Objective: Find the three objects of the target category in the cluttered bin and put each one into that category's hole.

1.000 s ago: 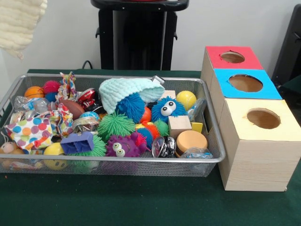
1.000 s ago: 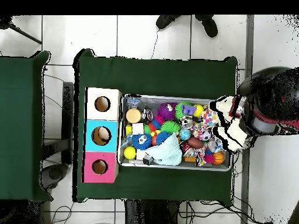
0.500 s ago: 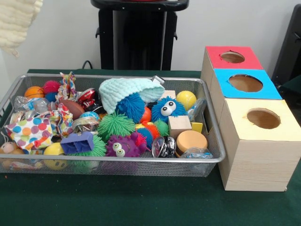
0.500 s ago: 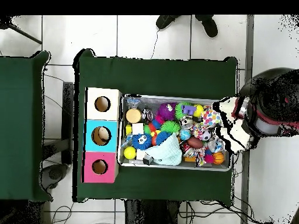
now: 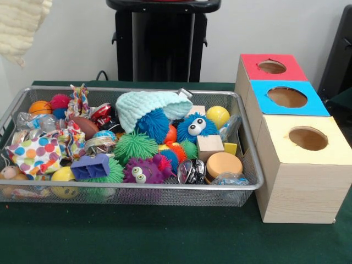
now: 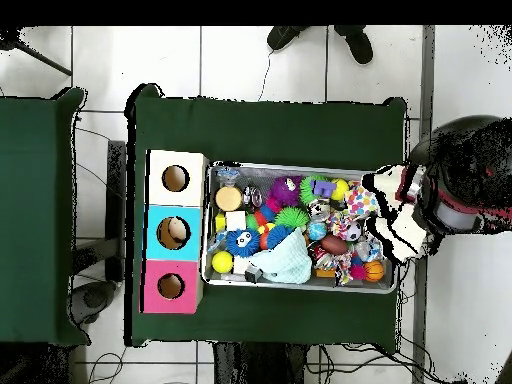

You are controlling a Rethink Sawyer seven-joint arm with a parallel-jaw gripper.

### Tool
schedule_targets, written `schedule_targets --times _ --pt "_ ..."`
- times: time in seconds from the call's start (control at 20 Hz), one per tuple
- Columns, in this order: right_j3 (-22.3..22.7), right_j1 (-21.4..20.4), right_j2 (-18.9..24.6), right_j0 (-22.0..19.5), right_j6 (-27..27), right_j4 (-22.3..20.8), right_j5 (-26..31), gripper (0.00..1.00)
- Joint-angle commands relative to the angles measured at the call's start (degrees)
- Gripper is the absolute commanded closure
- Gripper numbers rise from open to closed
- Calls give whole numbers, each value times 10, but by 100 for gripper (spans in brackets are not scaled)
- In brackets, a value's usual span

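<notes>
The red and black arm (image 6: 462, 186) sits past one short end of the wire bin (image 5: 165, 188). The tool is somewhere at the arm's tip, but I cannot tell if it is open or closed. A cream fuzzy cloth (image 5: 22, 27) hangs in the air there. I cannot tell if the tool has hold of it.

The bin is on the green worktop (image 5: 165, 236), just beside the tool's end of the arm. It is full of toys. Close to the tool's side lie a small orange ball (image 5: 39, 107) and a spotty cloth (image 5: 36, 154). Farther from the tool are a mint knit hat (image 5: 144, 107), a blue fuzzy ball with eyes (image 5: 195, 127), a purple fuzzy ball with eyes (image 5: 142, 171), a wooden cube (image 5: 210, 146) and a yellow ball (image 5: 218, 116).

Three boxes stand at the bin's end farthest from the tool, touching each other in a row. Each has a round hole on top: the red box (image 5: 272, 67), the blue box (image 5: 289, 98) and the yellow box (image 5: 308, 140).
</notes>
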Motion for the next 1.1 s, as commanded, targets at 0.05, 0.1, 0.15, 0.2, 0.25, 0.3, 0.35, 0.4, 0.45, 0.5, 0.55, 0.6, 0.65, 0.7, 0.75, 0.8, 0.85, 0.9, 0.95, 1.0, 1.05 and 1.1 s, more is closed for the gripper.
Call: schedule_targets --times 0.05,0.1,0.15,0.2,0.25,0.3,0.35,0.4,0.45,0.5,0.55,0.6,0.65,0.7,0.75,0.8,0.85,0.9,0.95,1.0,1.05,1.1 --pt "24 26 4 7 127 17 -3 100" --pt "28 26 3 7 127 17 -8 100" --pt "29 26 3 7 127 18 -10 100" --pt "28 27 2 7 127 18 -9 100" --pt "27 27 2 8 127 18 -9 100" --pt "27 27 1 8 126 18 -9 100" --pt "28 27 0 8 126 19 -9 100" --pt "28 28 0 9 126 19 -11 100" --pt "28 28 -1 9 126 20 -12 100" --pt "28 29 -2 10 125 21 -13 100" --pt "28 29 -3 10 125 21 -14 100" --pt "27 30 -3 10 125 22 -14 100" --pt "26 31 -3 10 125 22 -14 100" --pt "26 32 -4 11 125 22 -15 100" --pt "25 32 -4 11 124 23 -15 100" --pt "26 32 -5 11 124 23 -15 100" --pt "26 32 -5 11 123 23 -16 100" --pt "25 33 -5 11 123 23 -16 100" --pt "25 33 -6 11 123 23 -16 100" --pt "26 32 -6 12 123 24 -17 100" --pt "27 32 -7 12 122 24 -18 100" --pt "27 32 -7 12 122 24 -18 100"
